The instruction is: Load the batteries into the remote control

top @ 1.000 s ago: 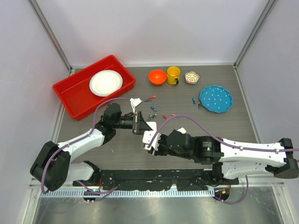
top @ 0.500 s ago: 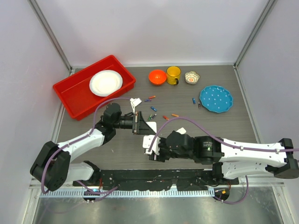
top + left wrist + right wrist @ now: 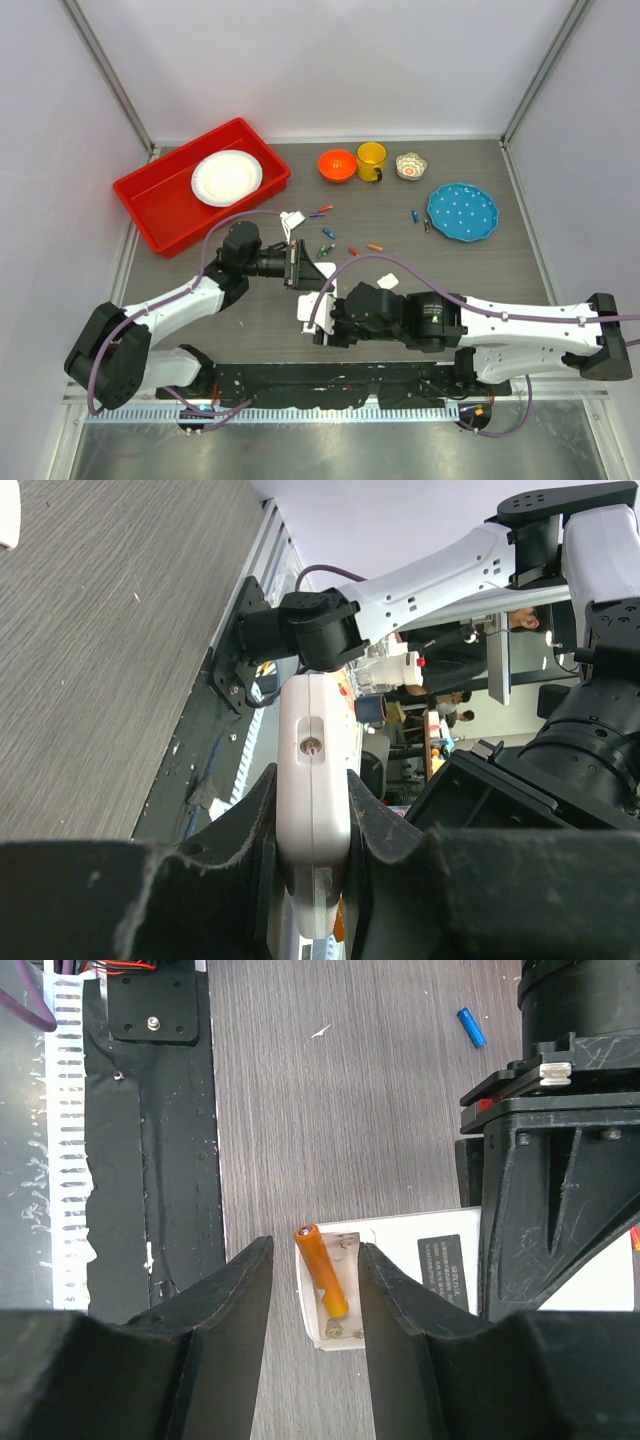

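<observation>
Grips the remote control [image 3: 313,740] edge-on in the left claw [image 3: 313,820], clamped tight on its sides, over the table [image 3: 480,260] towards the middle of its near side. Poises the right claw [image 3: 312,1260] directly above the open bay at the remote's near end, fingers apart and touching nothing, with an orange battery [image 3: 322,1270] between them, its long axis roughly along the bay and parallel to the fingers, one end seemingly riding on the rim. Probably needs only a short push straight down from the right claw, by far the nearer; leaves other batteries [image 3: 328,233] loose farther back.
</observation>
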Controlling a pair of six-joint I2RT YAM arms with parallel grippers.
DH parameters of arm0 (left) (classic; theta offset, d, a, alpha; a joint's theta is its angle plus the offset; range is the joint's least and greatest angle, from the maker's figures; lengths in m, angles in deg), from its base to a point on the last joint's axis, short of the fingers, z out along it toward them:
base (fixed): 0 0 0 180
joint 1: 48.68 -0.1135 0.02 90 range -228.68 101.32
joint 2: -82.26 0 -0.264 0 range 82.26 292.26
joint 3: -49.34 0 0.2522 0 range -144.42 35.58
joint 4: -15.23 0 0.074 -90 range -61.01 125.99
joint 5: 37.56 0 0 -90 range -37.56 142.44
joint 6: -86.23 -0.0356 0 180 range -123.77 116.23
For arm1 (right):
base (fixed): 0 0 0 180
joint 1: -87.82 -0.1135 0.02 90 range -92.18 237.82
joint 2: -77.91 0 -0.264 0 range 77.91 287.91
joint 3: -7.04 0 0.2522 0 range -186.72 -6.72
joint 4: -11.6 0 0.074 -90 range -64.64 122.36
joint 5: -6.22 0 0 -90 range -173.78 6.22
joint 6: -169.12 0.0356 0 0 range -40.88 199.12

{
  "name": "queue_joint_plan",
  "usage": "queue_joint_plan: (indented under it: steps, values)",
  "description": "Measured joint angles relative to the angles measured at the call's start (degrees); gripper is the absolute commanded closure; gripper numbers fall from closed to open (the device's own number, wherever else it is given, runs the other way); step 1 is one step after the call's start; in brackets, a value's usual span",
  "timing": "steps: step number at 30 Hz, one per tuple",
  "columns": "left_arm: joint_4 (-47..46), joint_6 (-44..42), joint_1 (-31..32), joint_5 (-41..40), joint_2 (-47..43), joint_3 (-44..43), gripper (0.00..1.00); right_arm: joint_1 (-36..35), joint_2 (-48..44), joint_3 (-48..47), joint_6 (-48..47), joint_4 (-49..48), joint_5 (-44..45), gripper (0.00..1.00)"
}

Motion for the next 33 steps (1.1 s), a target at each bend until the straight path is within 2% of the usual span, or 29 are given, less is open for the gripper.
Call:
queue_joint_plan:
  steps: [8,18,33]
  values:
    - [0.0,0.1,0.1,0.0,0.0,0.0,1.00,0.0,1.1,0.0,-0.9,-0.7,0.8,0.61]
    - [0.0,0.2,0.1,0.0,0.0,0.0,1.00,0.0,1.5,0.0,-1.0,-1.4,2.1,0.75]
    - [0.1,0.1,0.3,0.0,0.0,0.0,1.00,0.0,1.5,0.2,-0.8,-1.3,2.1,0.84]
